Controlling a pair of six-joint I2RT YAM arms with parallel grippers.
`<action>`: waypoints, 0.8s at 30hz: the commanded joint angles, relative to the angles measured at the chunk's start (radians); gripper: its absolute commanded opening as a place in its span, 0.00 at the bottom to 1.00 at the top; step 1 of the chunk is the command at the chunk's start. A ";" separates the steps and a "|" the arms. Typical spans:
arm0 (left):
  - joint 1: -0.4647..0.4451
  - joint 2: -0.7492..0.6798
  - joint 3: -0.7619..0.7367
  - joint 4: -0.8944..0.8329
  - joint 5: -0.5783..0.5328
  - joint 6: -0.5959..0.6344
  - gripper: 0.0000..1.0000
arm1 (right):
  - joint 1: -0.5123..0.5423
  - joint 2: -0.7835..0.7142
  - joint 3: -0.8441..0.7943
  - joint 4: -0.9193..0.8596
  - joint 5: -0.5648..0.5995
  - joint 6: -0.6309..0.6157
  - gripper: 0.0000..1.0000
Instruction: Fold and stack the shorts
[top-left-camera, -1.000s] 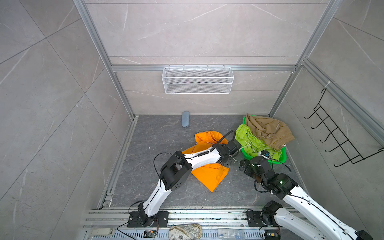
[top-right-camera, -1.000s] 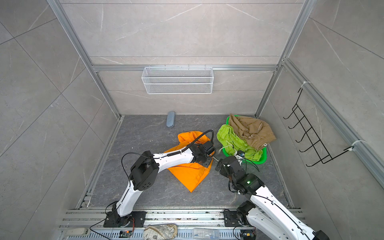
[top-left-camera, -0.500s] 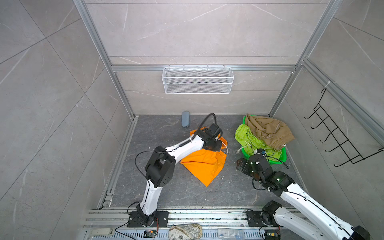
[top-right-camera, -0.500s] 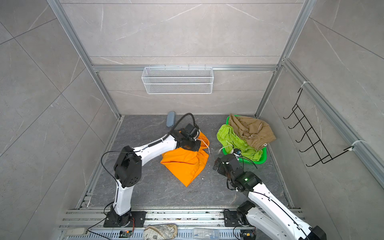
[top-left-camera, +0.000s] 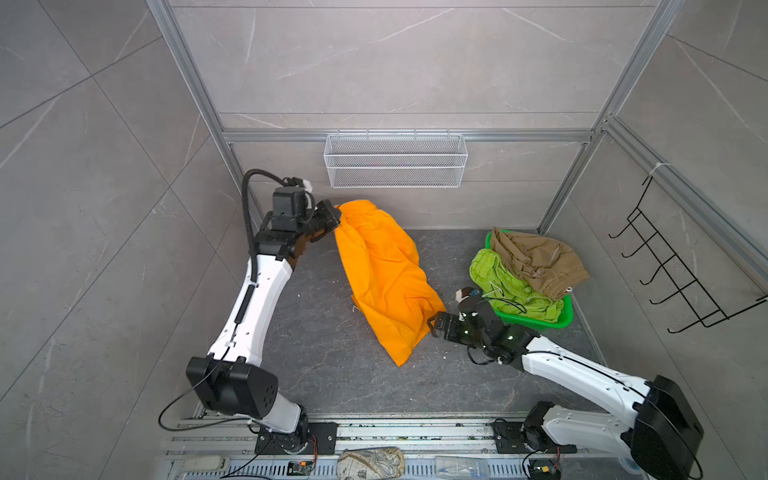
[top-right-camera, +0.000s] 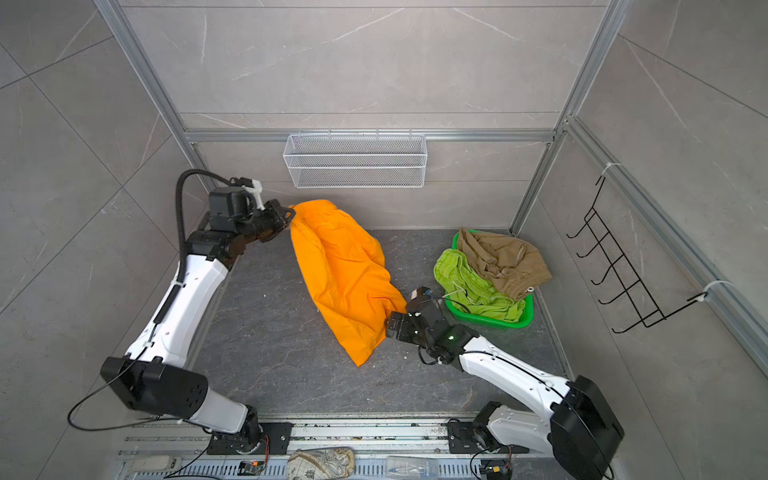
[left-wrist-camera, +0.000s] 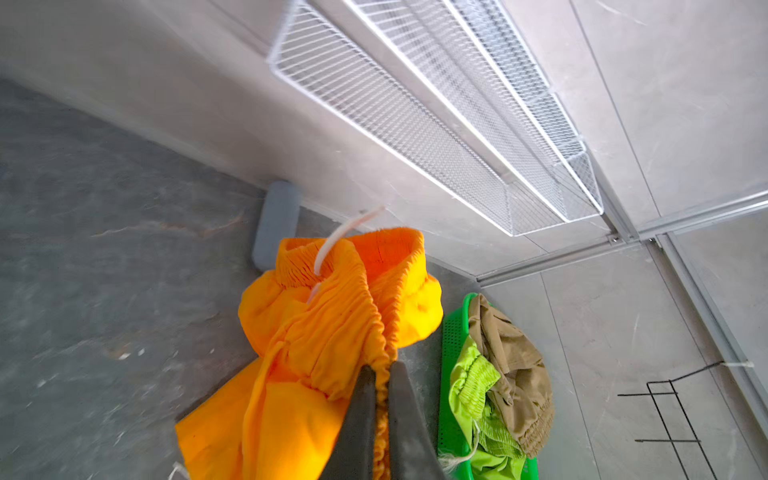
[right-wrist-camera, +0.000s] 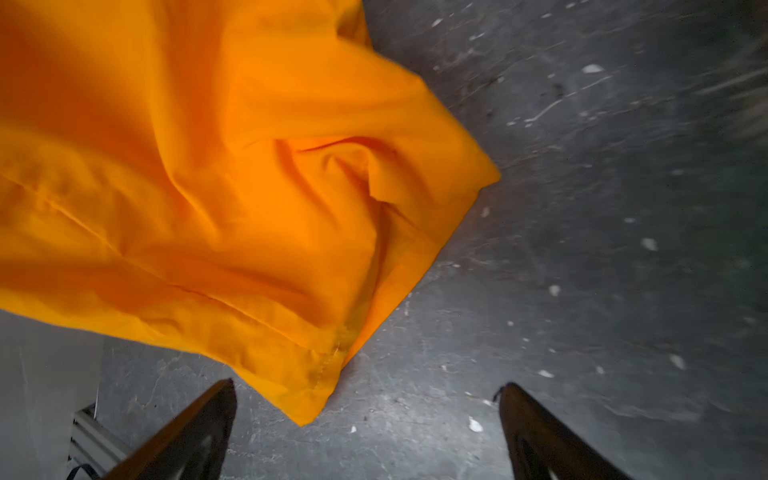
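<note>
Orange shorts (top-left-camera: 386, 274) held up over the desk (top-left-camera: 324, 332), long axis slanting from the waistband, high at far left, down to the leg hems at near right. Pinched at the gathered waistband by the closed left hand (top-left-camera: 333, 222); white drawstring (left-wrist-camera: 338, 239) plain only in the left wrist view. Right hand (right-wrist-camera: 370, 390) spread wide at the lower hem, corner hanging between its fingers without contact, shown best in the right wrist view. Full length visible only in both top views. Green shorts (top-left-camera: 507, 286) under khaki shorts (top-left-camera: 536, 257), heaped in the basket (top-left-camera: 561, 322) at right.
</note>
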 joint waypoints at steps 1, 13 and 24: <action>0.036 -0.041 -0.121 0.042 0.058 -0.014 0.00 | 0.064 0.124 0.040 0.088 0.001 0.000 1.00; 0.102 -0.153 -0.335 0.040 0.057 0.037 0.00 | 0.191 0.495 0.179 0.218 -0.040 0.043 0.99; 0.148 -0.200 -0.356 0.024 0.048 0.045 0.00 | 0.129 0.406 0.234 0.075 0.059 -0.005 0.15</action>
